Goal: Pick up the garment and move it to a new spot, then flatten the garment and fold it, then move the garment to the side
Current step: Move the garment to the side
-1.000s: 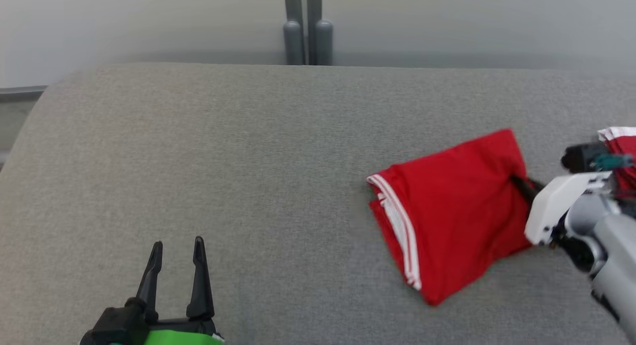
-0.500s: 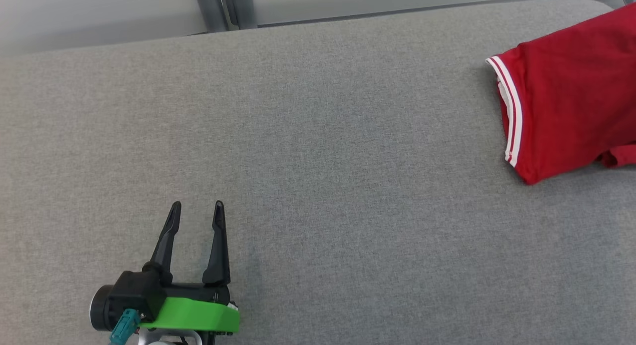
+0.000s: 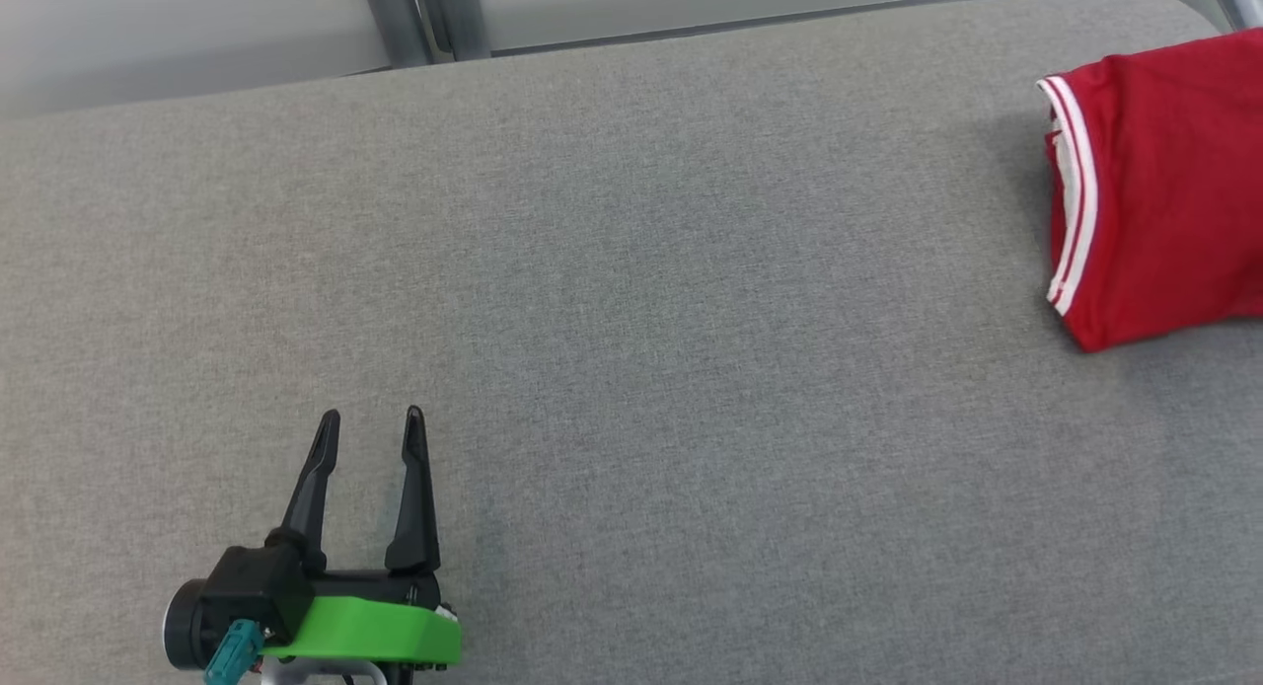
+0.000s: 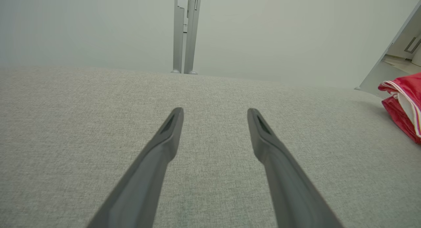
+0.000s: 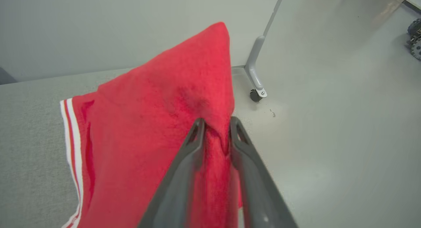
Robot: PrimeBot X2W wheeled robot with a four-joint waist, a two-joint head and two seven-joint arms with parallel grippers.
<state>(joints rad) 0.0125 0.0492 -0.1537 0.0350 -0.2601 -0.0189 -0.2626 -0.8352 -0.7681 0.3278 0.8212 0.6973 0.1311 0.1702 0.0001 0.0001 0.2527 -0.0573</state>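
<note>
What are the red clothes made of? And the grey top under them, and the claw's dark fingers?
Red garment: soft knit cloth, probably; it drapes and folds, with white striped trim. Grey surface: woven fabric covering, judging by its fine speckled weave. Fingers of the left claw: likely matte dark plastic; smooth, dull, no shine.

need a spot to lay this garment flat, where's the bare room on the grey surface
The grey fabric surface is bare between the open left gripper, the far rim and the red garment at the right edge. It is crowded there, where the right gripper pinches it.
</note>
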